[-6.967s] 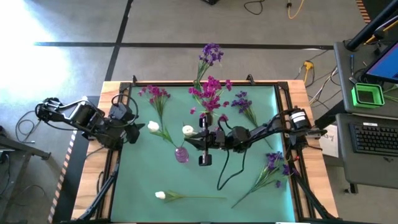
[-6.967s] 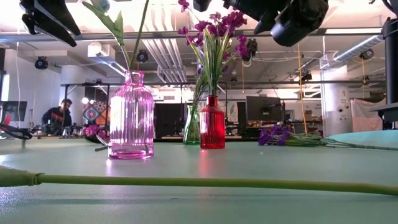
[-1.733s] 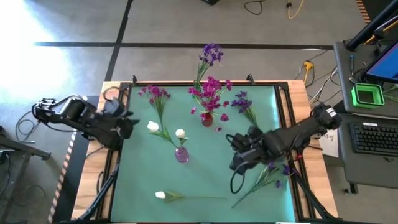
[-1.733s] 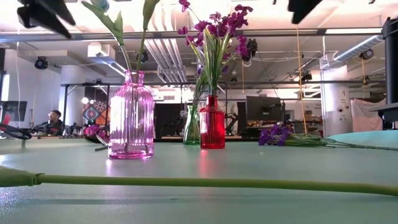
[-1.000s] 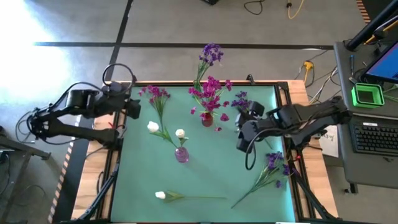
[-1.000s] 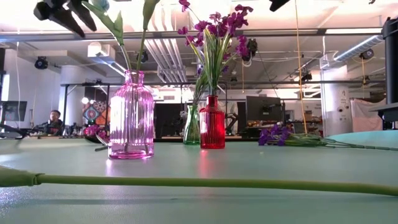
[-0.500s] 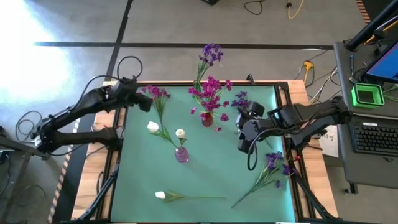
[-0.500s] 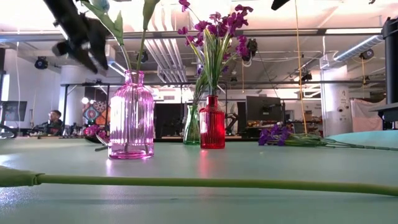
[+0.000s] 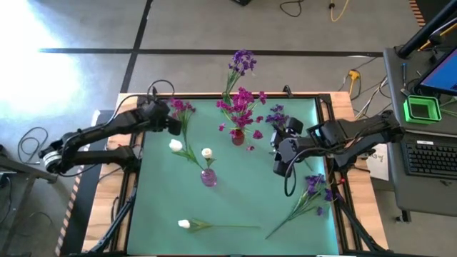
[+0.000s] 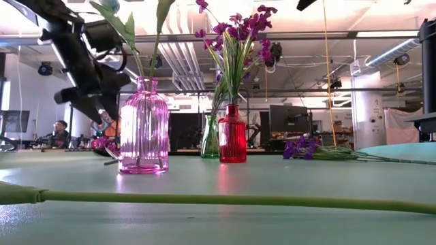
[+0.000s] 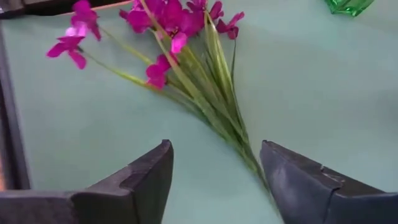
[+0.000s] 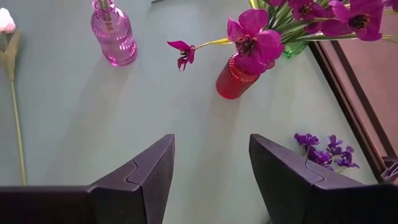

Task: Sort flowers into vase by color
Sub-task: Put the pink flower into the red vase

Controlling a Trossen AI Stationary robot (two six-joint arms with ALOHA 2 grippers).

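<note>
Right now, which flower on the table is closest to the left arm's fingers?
The pink flower lying on the mat; the left fingers stand open right over its stem. Other loose flowers lie far off.

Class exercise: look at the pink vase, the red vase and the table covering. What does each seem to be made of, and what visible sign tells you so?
Pink vase: probably clear tinted glass, or maybe plastic; ribbed, glossy, and the stems show through it.
Red vase: the same, see-through red with bright highlights and vertical ribs.
Table covering: looks like a smooth green mat, perhaps vinyl or rubber; flat, seamless, with a soft sheen in the low view.
</note>
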